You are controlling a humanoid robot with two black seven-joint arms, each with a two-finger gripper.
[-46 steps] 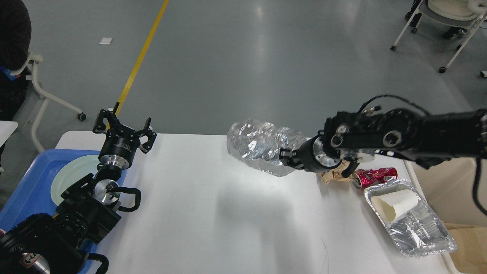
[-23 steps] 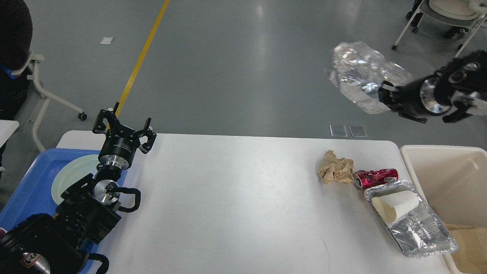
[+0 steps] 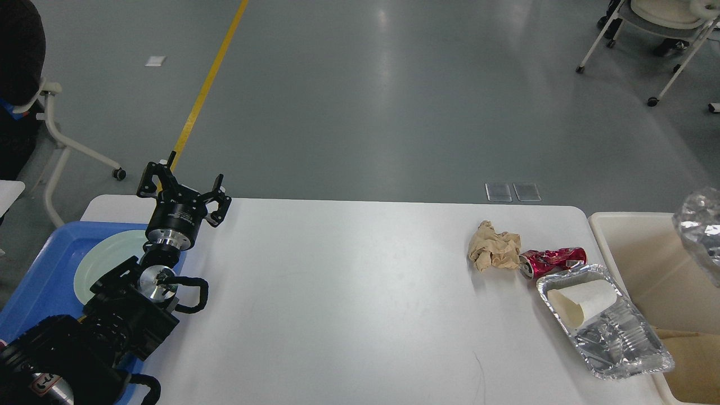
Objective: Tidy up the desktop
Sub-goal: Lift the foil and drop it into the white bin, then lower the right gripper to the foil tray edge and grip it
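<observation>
Grey floor with a yellow line is seen behind the big white table (image 3: 337,292), the desktop to be tidied, which fills much of the lower half of the view. It is smooth and plain, with round corners, and most of its middle is bare. Its rubbish is gathered near the right end: a crumpled brown paper ball (image 3: 494,253), touching or just beside a squashed red can (image 3: 554,261), and just beside that a shiny foil tray (image 3: 624,343) with a paper cup (image 3: 582,302) lying on its side in it. A beige bin (image 3: 630,247) stands at the right edge of the table, with brown paper in it. A crinkly lump of clear plastic (image 3: 700,228) is seen above the bin at the very edge of the view. The right arm is not seen at all, so it cannot be told if the plastic is held or let go. If it falls too far out, it could miss the bin and land on the floor. The left fingers (image 3: 183,188) are spread wide with nothing in them, raised over the left end of the table near a blue tray (image 3: 39,281) with a pale green plate (image 3: 107,253) in it. The cup could roll out if the foil tray is tipped when picked up. The foil is thin and could bend or tear if it is squeezed hard. The can and the paper ball are so close that one could be knocked off the table when the other is grabbed.
</observation>
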